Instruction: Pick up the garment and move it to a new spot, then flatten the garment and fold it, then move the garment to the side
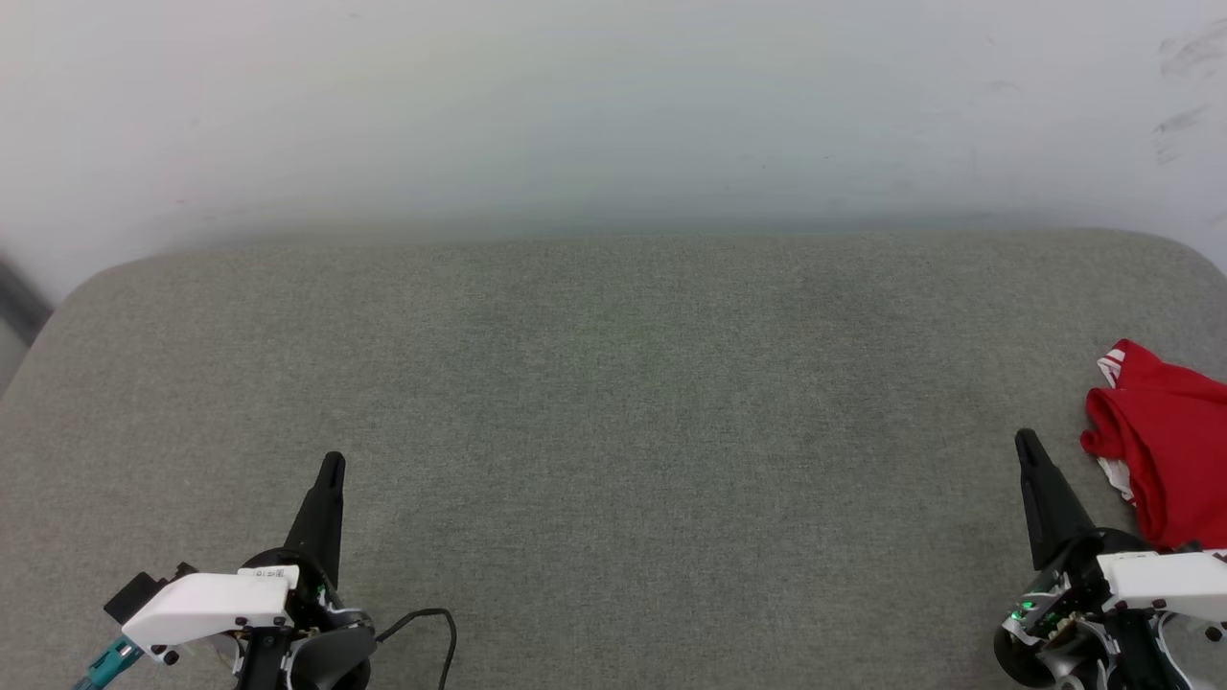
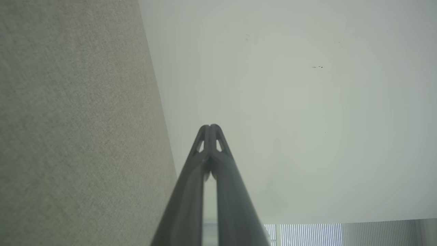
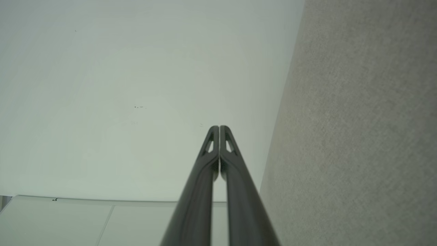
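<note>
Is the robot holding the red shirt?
No, the red shirt lies bunched on the grey cushion beside the right gripper, which is shut on nothing.

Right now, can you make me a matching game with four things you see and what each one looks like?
Things:
1. shirt
2. cushion
3. cable
4. right gripper

Looks:
A. shut, beside the shirt
B. grey and flat
C. black and looped
D. red and bunched up

Pairs: 1-D, 2-B, 3-C, 4-A
</note>
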`<state>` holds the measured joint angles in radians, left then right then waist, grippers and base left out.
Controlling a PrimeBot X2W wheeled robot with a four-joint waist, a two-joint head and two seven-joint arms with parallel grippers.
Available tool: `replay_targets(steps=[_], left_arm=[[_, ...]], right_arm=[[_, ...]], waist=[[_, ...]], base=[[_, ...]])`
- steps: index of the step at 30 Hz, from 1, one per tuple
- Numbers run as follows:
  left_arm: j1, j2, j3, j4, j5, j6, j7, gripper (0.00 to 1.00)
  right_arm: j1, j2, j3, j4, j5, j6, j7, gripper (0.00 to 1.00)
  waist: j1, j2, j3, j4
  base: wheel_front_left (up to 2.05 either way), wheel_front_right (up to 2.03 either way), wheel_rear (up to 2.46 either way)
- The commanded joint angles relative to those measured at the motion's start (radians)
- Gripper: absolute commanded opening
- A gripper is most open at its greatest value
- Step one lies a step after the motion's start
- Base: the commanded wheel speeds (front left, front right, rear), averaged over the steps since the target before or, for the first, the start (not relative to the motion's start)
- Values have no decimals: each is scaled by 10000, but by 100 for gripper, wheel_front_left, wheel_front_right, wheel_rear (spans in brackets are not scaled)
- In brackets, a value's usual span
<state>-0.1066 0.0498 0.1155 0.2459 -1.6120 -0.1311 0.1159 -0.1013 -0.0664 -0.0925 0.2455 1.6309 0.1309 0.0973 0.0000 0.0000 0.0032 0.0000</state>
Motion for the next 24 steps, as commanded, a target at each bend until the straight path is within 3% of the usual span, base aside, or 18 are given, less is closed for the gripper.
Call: replay_targets(steps=[1,24], left_arm=[[-59,-17,21,6,-7,-25,10,0],[-58,-17,17,4,-10,-25,5,0]], right_arm=[[-120,25,-26,11,-27,-3,6,0],[-122,67,-82,17,-82,-3,48,0]], waist=[[0,0,0,0],[0,0,-1,0]], base=[[0,0,0],[0,0,0]])
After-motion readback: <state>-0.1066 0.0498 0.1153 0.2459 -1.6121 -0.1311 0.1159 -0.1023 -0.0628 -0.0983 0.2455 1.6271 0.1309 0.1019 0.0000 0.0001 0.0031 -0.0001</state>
